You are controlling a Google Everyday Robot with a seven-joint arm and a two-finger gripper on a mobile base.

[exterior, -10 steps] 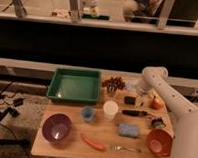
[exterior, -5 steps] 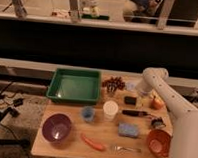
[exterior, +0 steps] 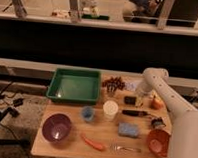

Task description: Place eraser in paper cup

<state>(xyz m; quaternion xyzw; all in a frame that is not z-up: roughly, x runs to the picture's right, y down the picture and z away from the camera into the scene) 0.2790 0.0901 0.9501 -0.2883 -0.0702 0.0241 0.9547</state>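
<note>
The eraser is a small black block lying on the wooden table, right of centre. The white paper cup stands upright just left of and in front of it, a short gap away. My gripper hangs from the white arm and sits right beside the eraser's right end, low over the table. A smaller blue cup stands left of the white cup.
A green tray is at the back left, with a dark cluster beside it. A slim dark stick, a blue sponge, a fork, an orange piece, a purple bowl, an orange bowl and an orange fruit lie around.
</note>
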